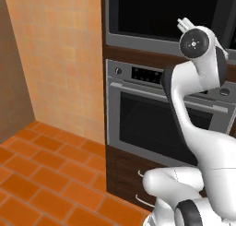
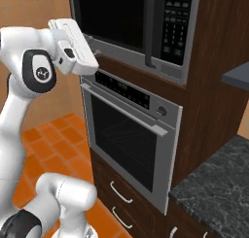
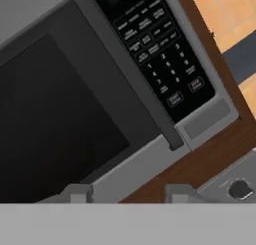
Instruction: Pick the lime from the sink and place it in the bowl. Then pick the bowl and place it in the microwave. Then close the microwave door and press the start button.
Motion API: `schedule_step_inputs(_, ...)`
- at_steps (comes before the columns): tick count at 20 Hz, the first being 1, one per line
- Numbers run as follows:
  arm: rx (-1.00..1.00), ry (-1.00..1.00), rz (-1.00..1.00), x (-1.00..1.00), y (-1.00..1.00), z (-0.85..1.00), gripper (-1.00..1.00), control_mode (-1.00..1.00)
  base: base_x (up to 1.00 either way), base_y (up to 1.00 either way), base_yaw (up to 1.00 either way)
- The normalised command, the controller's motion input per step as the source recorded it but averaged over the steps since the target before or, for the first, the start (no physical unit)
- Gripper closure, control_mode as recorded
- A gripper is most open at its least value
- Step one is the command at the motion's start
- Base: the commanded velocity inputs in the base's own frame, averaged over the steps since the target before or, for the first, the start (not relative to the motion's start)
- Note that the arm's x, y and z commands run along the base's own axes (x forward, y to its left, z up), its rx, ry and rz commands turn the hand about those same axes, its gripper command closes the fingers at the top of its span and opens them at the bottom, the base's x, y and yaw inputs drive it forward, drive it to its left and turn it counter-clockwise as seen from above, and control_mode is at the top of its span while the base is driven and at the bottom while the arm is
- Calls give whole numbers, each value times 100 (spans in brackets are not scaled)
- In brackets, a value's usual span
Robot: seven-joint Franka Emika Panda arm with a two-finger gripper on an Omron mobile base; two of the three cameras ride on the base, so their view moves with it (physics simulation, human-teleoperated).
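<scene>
The gripper (image 3: 129, 191), its fingers apart and empty, hangs before the closed microwave door (image 3: 55, 119) beside the button strip (image 3: 160, 64)

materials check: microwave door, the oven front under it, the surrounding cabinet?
Microwave door: dark glass pane in a grey metal-look frame, going by its flat black sheen. Oven: brushed steel look, pale grey satin face around a dark window. Cabinet: dark brown wood, grain streaks visible, possibly veneer. All rendered, so these are looks only.
</scene>
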Motion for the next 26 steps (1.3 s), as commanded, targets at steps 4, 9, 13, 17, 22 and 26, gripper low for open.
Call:
schedule_step_inputs(4, -42, 2, 14, -52, -4, 0, 100, -100, 0, 0, 0)
schedule_step_inputs(9, -50, 8, 2, -42, 0, 0, 100, -100, 0, 0, 0)
schedule_step_inputs(13, -27, 14, 6, -31, -7, 2, 100, -100, 0, 0, 0)
schedule_step_inputs(17, -25, 18, 1, -28, -10, 0, 100, -100, 0, 0, 0)
schedule_step_inputs(22, -5, 14, -3, -4, -21, 6, 100, -100, 0, 0, 0)
schedule_step_inputs(26, 1, -1, -2, -24, -48, 2, 100, -100, 0, 0, 0)
